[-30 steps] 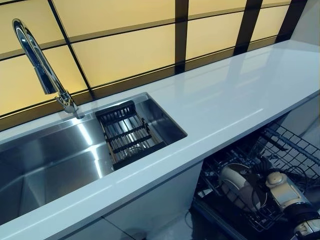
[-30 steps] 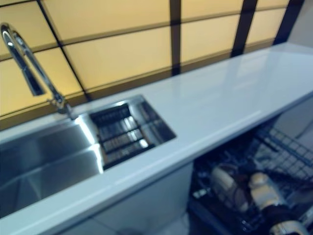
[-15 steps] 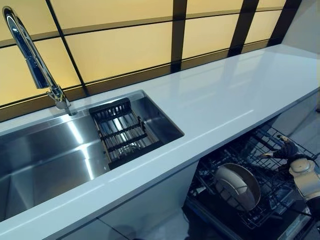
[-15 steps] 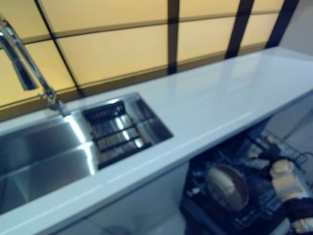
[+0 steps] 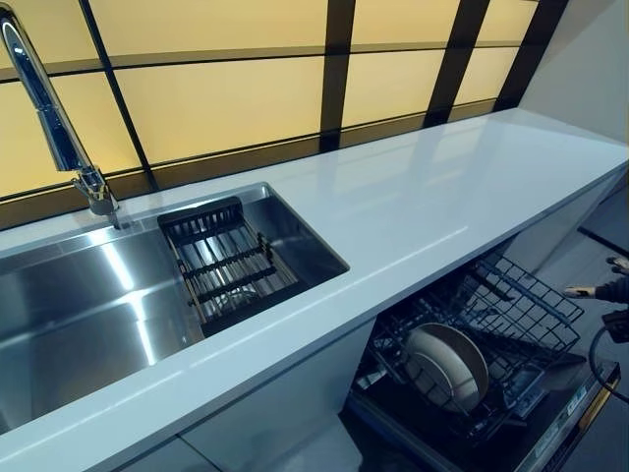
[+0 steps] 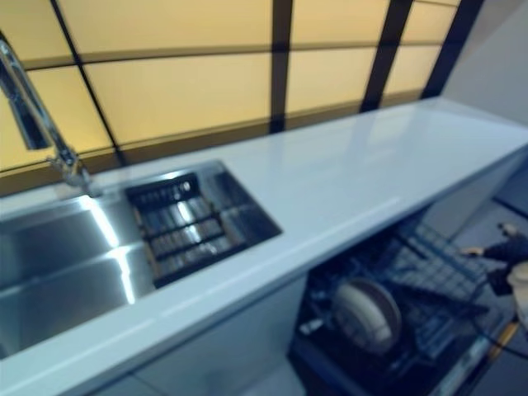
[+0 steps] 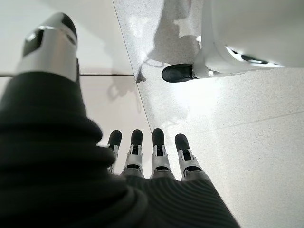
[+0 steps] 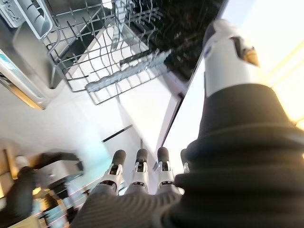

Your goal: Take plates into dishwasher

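A round beige plate point(image 5: 447, 366) stands on edge in the pulled-out wire rack point(image 5: 536, 313) of the dishwasher, under the white countertop point(image 5: 423, 197). My right hand point(image 5: 611, 289) is at the far right edge, off to the side of the rack and apart from the plate. In the right wrist view the right hand point(image 8: 142, 175) has straight fingers, holds nothing, and the rack point(image 8: 109, 52) shows past it. My left hand point(image 7: 149, 159) shows only in its wrist view, fingers straight, empty, pointing down at the floor.
A steel sink point(image 5: 88, 315) lies at the left with a dark drainer basket point(image 5: 224, 264) in its right end and a tall tap point(image 5: 49, 108) behind it. The dishwasher's open door point(image 5: 565, 428) juts out low at the right.
My right hand has let go of the plate and drawn back to the right, away from the rack. The plate stays standing in the rack. The head camera has shifted.
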Controlling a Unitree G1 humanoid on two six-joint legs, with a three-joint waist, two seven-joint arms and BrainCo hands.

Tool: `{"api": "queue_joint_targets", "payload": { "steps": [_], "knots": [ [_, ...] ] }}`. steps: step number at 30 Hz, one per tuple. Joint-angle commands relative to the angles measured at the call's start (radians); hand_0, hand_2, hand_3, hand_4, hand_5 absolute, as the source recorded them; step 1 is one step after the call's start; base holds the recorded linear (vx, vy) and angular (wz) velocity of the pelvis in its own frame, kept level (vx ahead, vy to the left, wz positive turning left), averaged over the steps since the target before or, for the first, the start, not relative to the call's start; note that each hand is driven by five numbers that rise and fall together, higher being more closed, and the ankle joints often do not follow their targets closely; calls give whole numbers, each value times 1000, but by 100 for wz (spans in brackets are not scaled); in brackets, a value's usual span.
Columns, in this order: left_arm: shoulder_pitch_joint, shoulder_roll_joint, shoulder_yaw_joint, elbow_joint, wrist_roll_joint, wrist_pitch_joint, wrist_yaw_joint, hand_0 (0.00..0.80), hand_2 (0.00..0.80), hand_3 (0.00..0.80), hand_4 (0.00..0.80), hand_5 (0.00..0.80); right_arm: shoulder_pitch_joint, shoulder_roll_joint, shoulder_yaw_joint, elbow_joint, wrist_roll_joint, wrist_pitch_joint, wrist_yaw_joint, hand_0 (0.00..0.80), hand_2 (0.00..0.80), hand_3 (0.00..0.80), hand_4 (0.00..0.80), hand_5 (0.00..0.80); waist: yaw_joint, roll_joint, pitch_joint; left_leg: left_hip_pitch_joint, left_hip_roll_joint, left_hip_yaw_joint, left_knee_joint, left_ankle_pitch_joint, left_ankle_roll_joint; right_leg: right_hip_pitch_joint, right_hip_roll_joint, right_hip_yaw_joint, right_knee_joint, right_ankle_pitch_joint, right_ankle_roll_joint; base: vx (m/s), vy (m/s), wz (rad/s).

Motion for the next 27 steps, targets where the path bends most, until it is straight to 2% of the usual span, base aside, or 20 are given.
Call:
{"api": "queue_joint_targets", "payload": {
  "steps": [1, 4, 6, 9, 12, 15, 17, 19, 21, 22, 23, 24, 26, 27],
  "knots": [
    [-26, 47, 15, 67, -7, 1, 10, 0, 0, 0, 0, 0, 36, -29, -64, 29, 58, -40, -71, 0, 0, 0, 0, 0, 25, -46, -43, 67, -25, 0, 3, -78, 45, -67, -25, 16, 34, 93, 58, 45, 30, -4],
    [-17, 56, 13, 71, 23, 3, 2, 0, 0, 0, 0, 0, 108, 3, -112, 52, 45, -58, -86, 0, 0, 0, 0, 0, 19, -51, -37, 69, -26, 9, 3, -78, 49, -80, -32, 18, 37, 108, 69, 31, -2, -7],
    [-10, 66, 12, 70, 39, 5, 0, 0, 0, 0, 0, 0, 171, 31, -150, 85, 52, -99, -101, 0, 0, 0, 0, 0, 10, -55, -25, 72, -28, 17, 3, -80, 46, -107, -44, 15, 18, 153, 89, -15, -38, -13],
    [-10, 92, 21, 60, 34, 16, 2, 0, 0, 0, 0, 0, 214, 60, -183, 137, 66, -143, -93, 0, 0, 0, 0, 0, 11, -51, -1, 71, -11, 47, 4, -76, 42, -155, -58, -18, 63, 170, 112, -157, -95, -30],
    [-29, 115, 21, 54, 0, 36, 13, 0, 0, 0, 0, 0, 215, 91, -181, 203, 116, -181, -71, 0, 0, 0, 0, 0, 41, -40, 8, 34, 4, 71, 10, -49, 56, -157, -89, -50, 169, 164, 112, -256, -113, -79],
    [-46, 125, 15, 57, -30, 46, 25, 0, 0, 0, 0, 0, 210, 137, -165, 249, 182, -199, -50, 0, 0, 0, 0, 0, 79, -32, 1, -15, 13, 53, 25, -29, 62, -140, -122, -52, 248, 176, 99, -213, -127, -55],
    [-55, 132, 17, 62, -37, 41, 25, 0, 0, 0, 0, 0, 207, 173, -158, 276, 239, -184, -21, 0, 0, 0, 0, 0, 106, -34, -8, -52, 26, 40, 49, -18, 61, -108, -151, -48, 268, 194, 95, -220, -231, -42],
    [-66, 138, 16, 66, -41, 33, 30, 0, 0, 0, 0, 0, 199, 210, -156, 331, 271, -189, 3, 0, 0, 0, 0, 0, 138, -46, -17, -89, 47, 43, 86, -20, 57, -58, -204, -64, 269, 228, 107, -216, -316, -29],
    [-76, 145, 17, 70, -34, 33, 30, 0, 0, 0, 0, 0, 194, 235, -153, 376, 276, -202, 15, 0, 0, 0, 0, 0, 156, -53, -22, -107, 67, 47, 110, -21, 54, -33, -230, -72, 260, 239, 119, -140, -361, -36],
    [-90, 153, 10, 71, -32, 34, 36, 0, 0, 0, 0, 0, 192, 259, -147, 398, 296, -205, 15, 0, 0, 0, 0, 0, 166, -61, -17, -134, 96, 37, 153, -28, 48, -28, -243, -71, 249, 232, 125, -151, -486, -30],
    [-101, 162, 8, 75, -28, 33, 41, 0, 0, 0, 0, 0, 194, 275, -140, 408, 300, -210, 16, 0, 0, 0, 0, 0, 168, -66, -8, -159, 118, 24, 195, -35, 43, -38, -238, -67, 259, 218, 126, -127, -428, -14],
    [-106, 165, 9, 78, -26, 34, 41, 0, 0, 0, 0, 0, 195, 279, -138, 411, 304, -211, 17, 0, 0, 0, 0, 0, 169, -67, -5, -170, 125, 20, 211, -38, 41, -40, -235, -68, 265, 212, 126, -114, -344, 19],
    [-136, 182, 10, 91, -31, 29, 60, 0, 0, 0, 0, 0, 205, 301, -130, 418, 324, -214, 34, 0, 0, 0, 0, 0, 185, -77, 9, -236, 175, 13, 287, -32, 21, -2, -215, -115, 245, 108, 119, -179, -403, 38],
    [-143, 182, 13, 94, -38, 13, 69, 0, 0, 0, 0, 0, 212, 307, -125, 424, 334, -220, 51, 0, 0, 0, 0, 0, 200, -81, 16, -267, 209, 13, 303, -10, -4, 32, -192, -145, 223, 37, 113, -194, -384, 19]
  ]
}}
